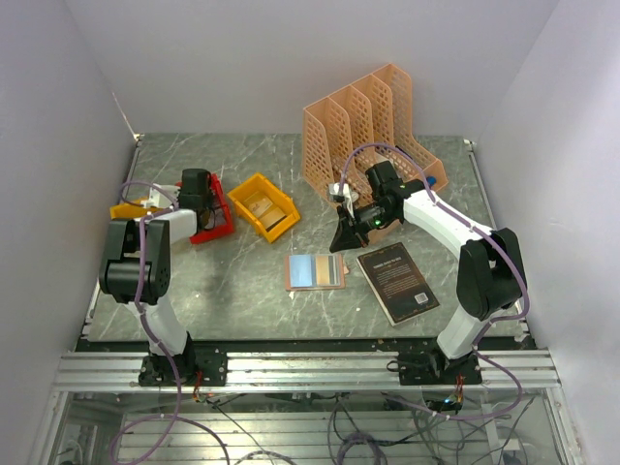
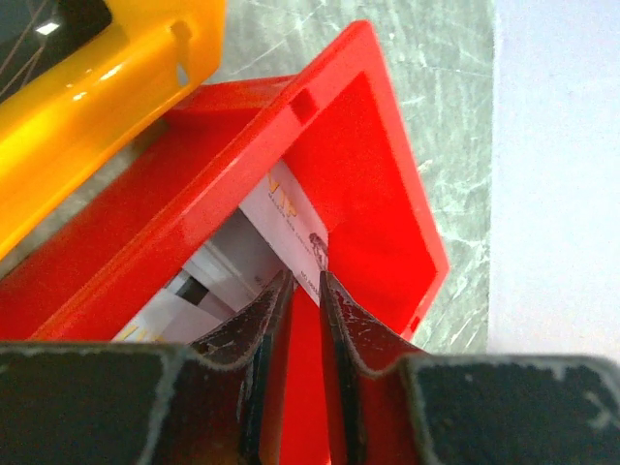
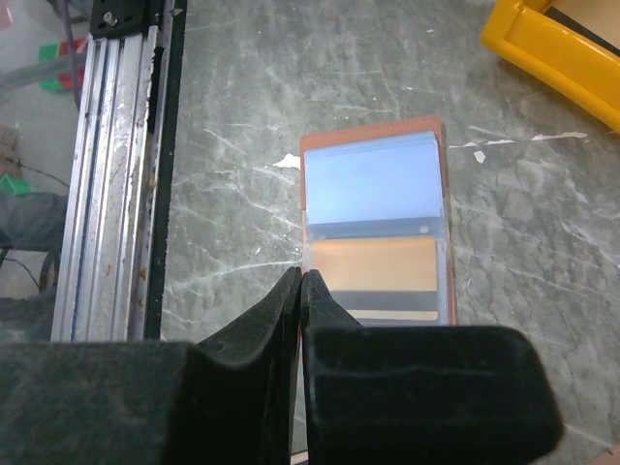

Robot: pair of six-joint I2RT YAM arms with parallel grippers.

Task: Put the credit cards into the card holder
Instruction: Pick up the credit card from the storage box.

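Card holder (image 1: 315,271) lies left of the book (image 1: 397,281), file organizer (image 1: 373,131) behind both, credit cards (image 2: 291,225) in a bin (image 2: 380,165)

Table (image 3: 387,107) is smooth stone-look, grey-green, veined, with a slight sheen; red bin (image 2: 368,174) and yellow bin (image 2: 97,87) are hard glossy plastic. Card holder (image 3: 373,139) has a salmon leather-like rim and clear shiny plastic sleeves (glare on upper pocket). Credit cards (image 2: 291,218) are smooth white; left gripper (image 2: 304,278) is matt black plastic, scuffed pale; rail (image 3: 116,145) is brushed bare metal.
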